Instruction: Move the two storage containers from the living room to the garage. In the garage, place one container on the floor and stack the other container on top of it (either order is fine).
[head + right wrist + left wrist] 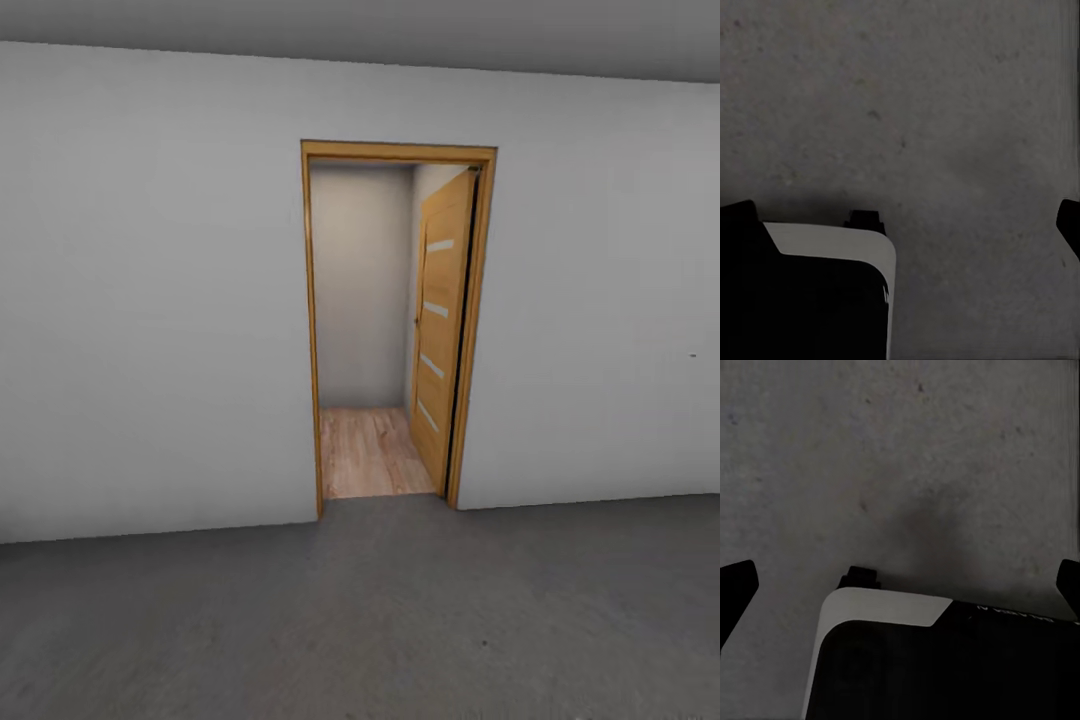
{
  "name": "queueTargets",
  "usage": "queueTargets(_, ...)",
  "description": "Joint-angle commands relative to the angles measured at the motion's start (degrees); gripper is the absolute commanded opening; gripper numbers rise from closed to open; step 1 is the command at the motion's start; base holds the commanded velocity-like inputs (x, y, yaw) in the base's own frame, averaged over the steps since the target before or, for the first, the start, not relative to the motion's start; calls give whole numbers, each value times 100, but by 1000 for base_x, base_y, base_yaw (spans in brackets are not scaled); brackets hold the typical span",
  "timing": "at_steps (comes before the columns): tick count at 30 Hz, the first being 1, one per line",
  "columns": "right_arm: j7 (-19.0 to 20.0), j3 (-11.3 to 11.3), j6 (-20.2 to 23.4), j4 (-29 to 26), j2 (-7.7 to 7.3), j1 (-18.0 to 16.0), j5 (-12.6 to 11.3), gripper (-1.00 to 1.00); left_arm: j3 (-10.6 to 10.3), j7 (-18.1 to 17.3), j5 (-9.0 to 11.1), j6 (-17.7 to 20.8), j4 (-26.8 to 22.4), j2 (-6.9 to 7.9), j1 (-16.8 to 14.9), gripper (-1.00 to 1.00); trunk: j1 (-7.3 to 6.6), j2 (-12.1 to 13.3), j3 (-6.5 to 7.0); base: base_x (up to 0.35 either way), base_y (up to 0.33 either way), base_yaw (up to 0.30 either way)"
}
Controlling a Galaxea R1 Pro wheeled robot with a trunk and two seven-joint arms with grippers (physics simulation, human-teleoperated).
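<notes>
Facing a white wall across dark grey garage floor, with an open wooden door onto a plank-floored hallway. Best driven straight through the doorway centre. Both grippers, left and right, spread wide, empty, above concrete. No containers in sight.

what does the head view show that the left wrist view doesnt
Head view alone: a white wall, a wood-framed doorway, its door swung open, and light plank flooring beyond. Left wrist view alone: the open left gripper, fingertips wide apart, above the robot's black-and-white base. Both: the dark grey floor.
</notes>
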Motion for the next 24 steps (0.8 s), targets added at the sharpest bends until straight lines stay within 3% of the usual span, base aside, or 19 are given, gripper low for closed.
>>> queueTargets(1,-21,-37,-29,19,0,-10,57,100,-5,-6,36,-17,4,1,-3,100,2,-6,-5,92,0,-286)
queueTargets(7,-28,-27,-39,12,-2,-10,83,100,-5,-6,35,1,5,10,-3,100,2,-6,8,228,0,-163)
queueTargets(24,-26,6,-56,10,-24,-10,128,100,-9,-6,34,62,4,10,-3,100,2,-6,9,313,0,-9)
